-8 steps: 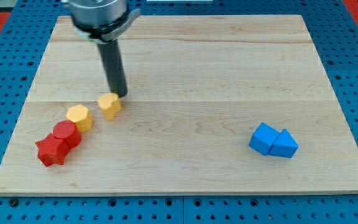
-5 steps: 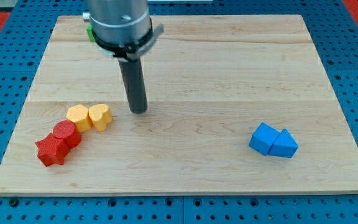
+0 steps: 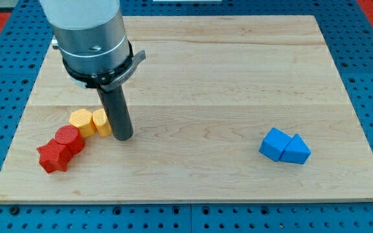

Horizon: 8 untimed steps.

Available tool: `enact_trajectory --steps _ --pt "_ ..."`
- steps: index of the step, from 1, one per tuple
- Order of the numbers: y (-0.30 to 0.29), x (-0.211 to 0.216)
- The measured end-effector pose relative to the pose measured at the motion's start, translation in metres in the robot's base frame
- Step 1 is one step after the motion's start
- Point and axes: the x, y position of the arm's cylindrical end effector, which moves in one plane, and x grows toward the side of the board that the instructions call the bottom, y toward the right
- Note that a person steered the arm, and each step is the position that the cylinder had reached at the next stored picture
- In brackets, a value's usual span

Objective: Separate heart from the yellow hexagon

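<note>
My tip (image 3: pixel 122 138) rests on the board (image 3: pixel 225 77) at the right side of the heart (image 3: pixel 100 122), touching it or very nearly so (the rod hides that edge of the block, so I cannot tell which). There is nothing to clench or release here: my tool is a plain dark rod, pressed beside the heart and gripping nothing. The rod stands close to upright, leaning slightly toward the view's left as it rises into my grey cylindrical body (image 3: pixel 89 35), which fills the upper left of the view and has a small bracket sticking out on its right. I can read no brand, label or writing on it or anywhere else.

The yellow heart sits against the yellow hexagon (image 3: pixel 81 121), which lies just to its left, the two touching. Below and to the left of the hexagon comes the red cylinder (image 3: pixel 67 139), touching it, and then the red star (image 3: pixel 52 157) against the cylinder, so the four blocks form a slanted line.

Well apart, at the view's lower right, a blue cube (image 3: pixel 274 144) and a blue triangle (image 3: pixel 296 150) sit pressed together. The wooden board lies on a blue pegboard (image 3: pixel 368 65).
</note>
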Motion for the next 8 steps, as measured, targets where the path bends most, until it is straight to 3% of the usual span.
enact_trajectory --steps 3,5,7,8 --pt "-0.039 -0.015" --pt "-0.045 -0.061" --pt "0.088 -0.060" --pt "0.105 -0.025"
